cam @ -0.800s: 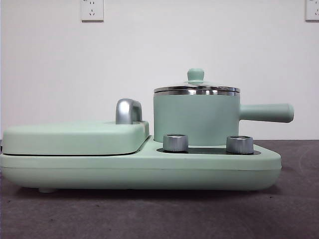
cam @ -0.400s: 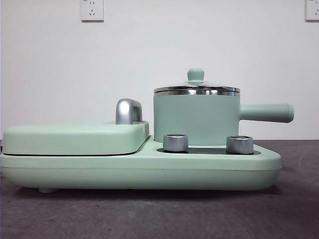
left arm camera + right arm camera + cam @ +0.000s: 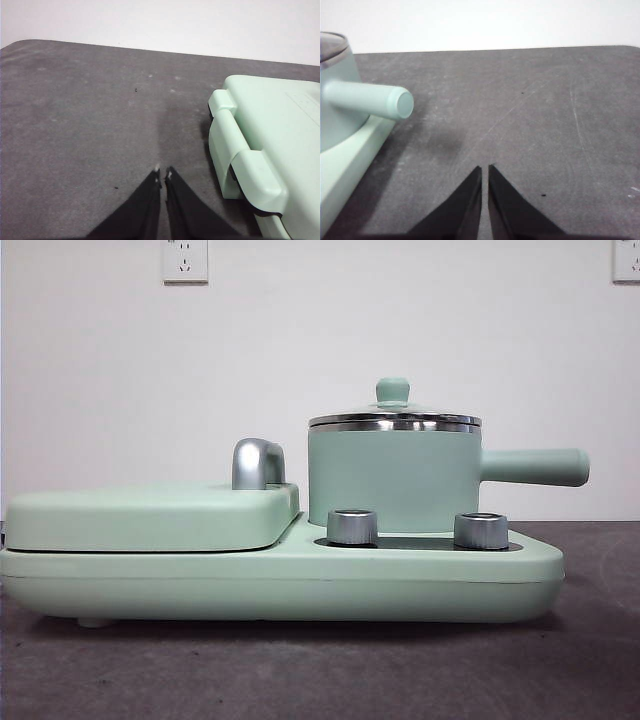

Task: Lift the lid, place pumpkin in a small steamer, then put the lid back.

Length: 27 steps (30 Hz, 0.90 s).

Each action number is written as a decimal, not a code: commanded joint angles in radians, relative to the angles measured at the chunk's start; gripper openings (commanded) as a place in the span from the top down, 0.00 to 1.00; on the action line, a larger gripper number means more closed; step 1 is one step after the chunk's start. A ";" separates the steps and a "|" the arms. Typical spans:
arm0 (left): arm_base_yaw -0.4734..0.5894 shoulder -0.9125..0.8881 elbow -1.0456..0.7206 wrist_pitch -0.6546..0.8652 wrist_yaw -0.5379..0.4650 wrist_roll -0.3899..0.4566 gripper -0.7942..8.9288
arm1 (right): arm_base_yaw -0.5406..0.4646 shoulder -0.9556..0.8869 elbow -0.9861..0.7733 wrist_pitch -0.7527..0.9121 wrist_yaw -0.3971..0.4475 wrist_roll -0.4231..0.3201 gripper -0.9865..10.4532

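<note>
Front view: I see no change over the last second; the lid sits on the small steamer, so lifting is not begun. Left wrist view: left tool clenched, empty, above the bench. Right wrist view: right tool clenched, empty. No pumpkin in any view.

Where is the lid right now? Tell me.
In the front view, the lid sits closed on the small steamer, right of centre on the appliance base, behind two silver knobs.
</note>
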 commanded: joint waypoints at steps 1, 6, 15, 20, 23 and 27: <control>0.000 -0.001 -0.019 -0.006 -0.003 0.010 0.90 | -0.008 0.003 -0.006 -0.007 0.004 -0.032 0.90; 0.000 -0.001 -0.019 -0.006 -0.003 0.010 0.90 | -0.023 0.003 -0.006 -0.009 0.023 -0.029 0.90; 0.000 -0.001 -0.019 -0.006 -0.003 0.010 0.90 | -0.020 0.003 -0.006 -0.007 0.025 -0.029 0.90; 0.000 -0.001 -0.019 -0.006 -0.003 0.010 0.90 | -0.020 0.003 -0.006 0.006 0.020 -0.030 0.90; 0.000 -0.001 -0.019 -0.006 -0.003 0.010 0.90 | -0.020 0.003 -0.006 0.014 0.019 -0.030 0.90; 0.000 -0.001 -0.019 -0.006 -0.003 0.010 0.90 | -0.020 0.003 -0.006 0.014 0.019 -0.030 0.90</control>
